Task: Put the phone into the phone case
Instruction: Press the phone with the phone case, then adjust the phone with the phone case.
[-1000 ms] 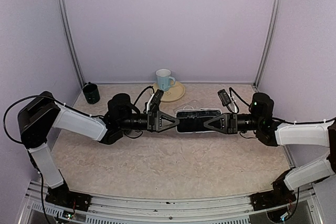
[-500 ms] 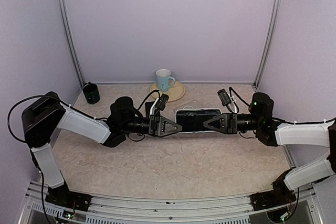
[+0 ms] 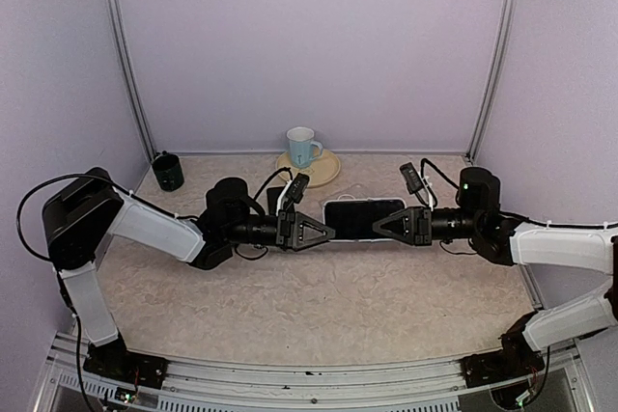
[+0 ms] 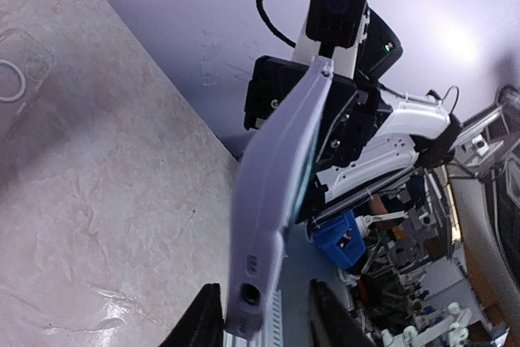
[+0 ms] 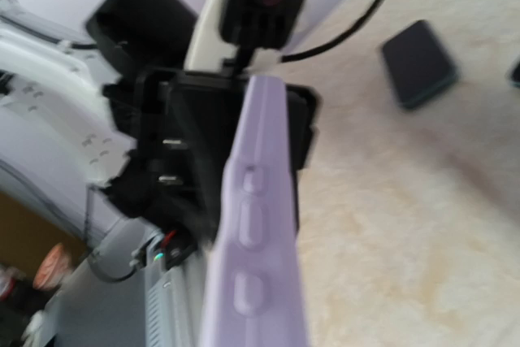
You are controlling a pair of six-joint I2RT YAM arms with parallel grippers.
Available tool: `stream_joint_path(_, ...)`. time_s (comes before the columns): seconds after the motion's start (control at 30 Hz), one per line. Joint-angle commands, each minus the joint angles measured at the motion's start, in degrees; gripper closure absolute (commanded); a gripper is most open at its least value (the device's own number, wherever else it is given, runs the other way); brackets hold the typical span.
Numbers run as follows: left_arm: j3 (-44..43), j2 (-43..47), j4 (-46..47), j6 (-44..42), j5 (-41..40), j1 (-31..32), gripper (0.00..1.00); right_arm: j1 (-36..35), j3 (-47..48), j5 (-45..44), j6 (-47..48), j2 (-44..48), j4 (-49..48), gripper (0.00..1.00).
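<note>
Lilac phone case (image 3: 362,217) hanging above tabletop (image 3: 319,306) centre. Right claw (image 3: 377,225) clamped on its 3 o'clock end. Left claw (image 3: 331,232) straddling the 9 o'clock end, pinch unclear. Probably light, soft-walled, prone to flex; best held by the short ends.
</note>
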State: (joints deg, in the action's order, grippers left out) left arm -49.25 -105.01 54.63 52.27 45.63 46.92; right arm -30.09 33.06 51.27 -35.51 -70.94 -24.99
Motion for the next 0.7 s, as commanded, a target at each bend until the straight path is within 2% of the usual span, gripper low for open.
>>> stream_joint_path(0.0,-2.1,0.9,-3.6,-0.9,-4.2,-0.6,0.57,0.1,1.3,-6.7,-0.8,1.6,0.6,1.0)
stream_joint_path(0.2,-4.8,7.7,-25.8,-18.5,-20.2,0.5,0.32,0.1,5.8,-9.4,-6.6,-0.1,6.7,1.0)
stream_joint_path(0.3,-6.4,11.3,-33.2,-27.0,-30.0,2.6,0.22,0.1,7.4,-9.3,-9.8,-1.5,8.9,1.0)
stream_joint_path(0.43,-8.5,13.4,-39.7,-37.4,-42.7,7.1,0.02,0.1,8.0,-9.5,-13.4,-2.4,9.8,1.0)
stream_joint_path(0.57,-8.0,13.3,-38.6,-48.9,-54.7,13.0,0.01,0.1,8.6,-10.7,-14.6,-3.0,11.6,1.0)
stream_joint_path(0.67,-6.5,13.0,-34.9,-55.9,-60.0,15.7,0.01,0.1,8.9,-10.7,-15.2,-3.7,13.0,1.0)
